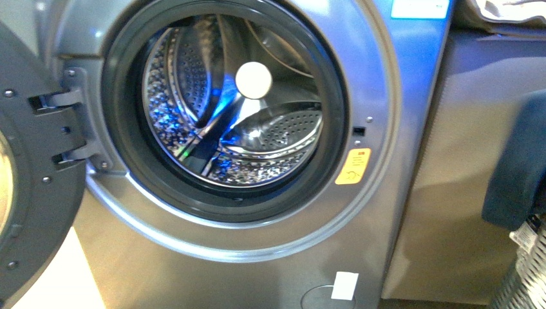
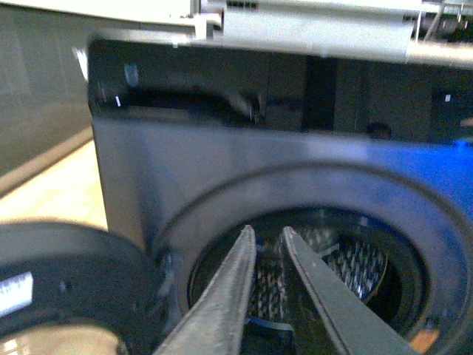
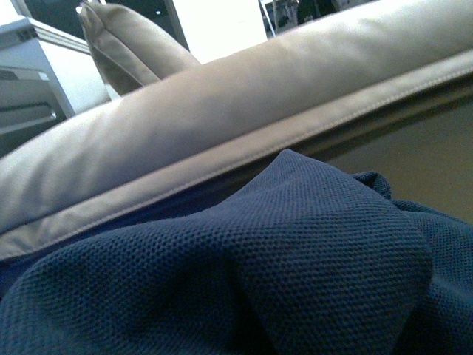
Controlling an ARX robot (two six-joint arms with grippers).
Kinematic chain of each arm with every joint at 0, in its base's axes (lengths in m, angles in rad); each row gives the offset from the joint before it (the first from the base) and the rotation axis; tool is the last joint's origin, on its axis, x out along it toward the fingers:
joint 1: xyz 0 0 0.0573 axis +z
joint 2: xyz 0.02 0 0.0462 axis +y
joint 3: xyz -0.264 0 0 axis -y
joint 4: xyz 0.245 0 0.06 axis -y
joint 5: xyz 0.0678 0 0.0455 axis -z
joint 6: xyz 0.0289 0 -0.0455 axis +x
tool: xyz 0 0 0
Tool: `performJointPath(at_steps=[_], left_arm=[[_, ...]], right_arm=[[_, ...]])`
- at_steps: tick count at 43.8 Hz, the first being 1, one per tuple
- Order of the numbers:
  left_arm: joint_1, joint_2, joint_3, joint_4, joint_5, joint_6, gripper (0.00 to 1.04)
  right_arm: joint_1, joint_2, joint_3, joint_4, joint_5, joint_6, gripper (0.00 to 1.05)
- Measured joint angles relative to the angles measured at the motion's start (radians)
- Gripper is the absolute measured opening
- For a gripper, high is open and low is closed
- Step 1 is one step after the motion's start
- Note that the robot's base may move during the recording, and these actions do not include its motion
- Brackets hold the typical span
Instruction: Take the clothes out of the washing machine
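The washing machine [image 1: 386, 212] stands with its door [image 1: 32, 180] swung open to the left. In the front view, the perforated drum [image 1: 232, 122] shows bare metal and no fabric, so judge the unloading step as largely done.

Locate the clothes [image 1: 515, 167]: a dark navy bundle hangs at the right edge of the front view, well apart from the drum mouth and just above a woven basket [image 1: 525, 277]. The right wrist view is filled by the same navy knit fabric [image 3: 244, 274], lying against a pale stitched cushion [image 3: 222, 126].

The right pincer is not visible in any view. You cannot tell whether it is clamped on the fabric.

The left pincer [image 2: 267, 235] hovers in front of the drum opening, its tips slightly apart and holding nothing.

Next move, as a judgement: lower the bundle into the basket and release it. Then check the drum's lower rear, which is partly hidden, for remaining garments.
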State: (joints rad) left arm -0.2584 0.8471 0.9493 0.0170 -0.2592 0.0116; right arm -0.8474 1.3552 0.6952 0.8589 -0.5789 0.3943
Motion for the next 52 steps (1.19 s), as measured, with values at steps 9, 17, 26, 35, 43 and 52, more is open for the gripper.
performJointPath(at_steps=[9,17,26,35,43,52], left_arm=[[0.061,-0.079,-0.348,0.111,0.08,-0.006,0.04],[0.126,-0.225,-0.537,0.202,0.129,-0.01,0.04],[0.203,-0.315,-0.68,0.238,0.232,-0.012,0.04],[0.257,-0.379,-0.756,0.25,0.253,-0.013,0.04],[0.257,-0.453,-0.819,0.249,0.259,-0.013,0.04],[0.257,-0.519,-0.864,0.228,0.259,-0.013,0.04]], right_arm=[[-0.001,0.09,-0.009,0.006,0.05,-0.028,0.04],[0.022,0.193,-0.055,0.013,0.085,-0.072,0.04],[0.038,0.259,-0.084,0.011,0.084,-0.089,0.36],[0.047,0.201,-0.101,-0.013,0.028,-0.06,0.68],[0.066,0.082,-0.148,-0.057,-0.084,0.073,0.99],[0.115,-0.124,-0.226,-0.042,-0.142,0.144,0.97]])
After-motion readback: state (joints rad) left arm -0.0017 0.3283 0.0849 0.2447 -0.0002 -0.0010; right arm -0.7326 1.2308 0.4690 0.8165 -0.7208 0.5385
